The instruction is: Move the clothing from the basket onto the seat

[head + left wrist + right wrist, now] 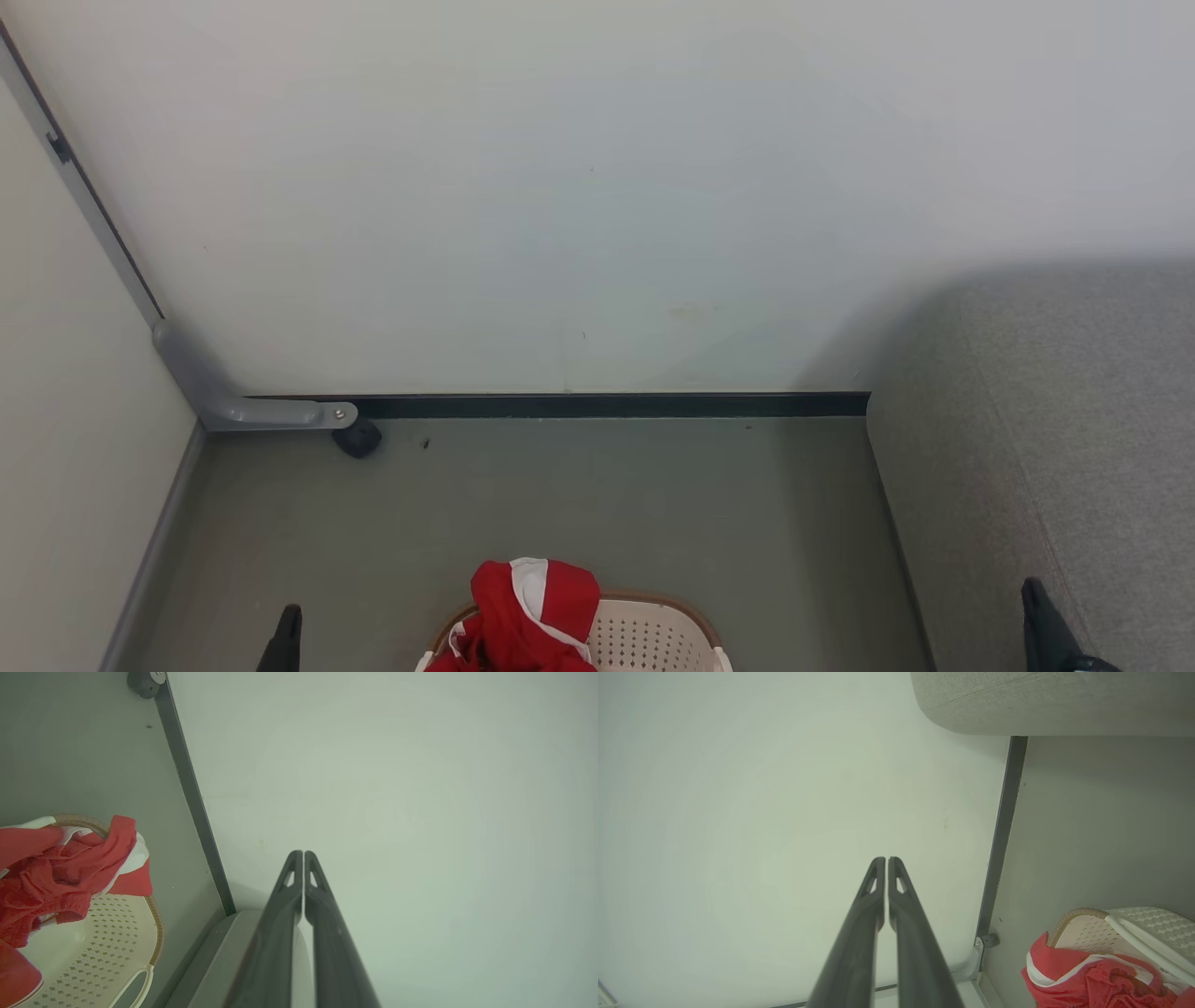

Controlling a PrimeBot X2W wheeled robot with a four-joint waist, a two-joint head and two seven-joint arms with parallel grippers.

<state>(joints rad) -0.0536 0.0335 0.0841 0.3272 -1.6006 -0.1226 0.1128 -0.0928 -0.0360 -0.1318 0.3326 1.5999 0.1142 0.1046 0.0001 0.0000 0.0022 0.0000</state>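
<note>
Since clothing [523, 611] sits heaped in the basket [653, 639], beside the seat [1074, 420], task looks unstarted: left jaws and right jaws both pinched together, empty, flanking basket.

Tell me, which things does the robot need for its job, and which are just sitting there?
For the job: the clothing, the basket, the seat.
Just there: grey bracket, small dark round thing beside it, dark skirting strip.
</note>
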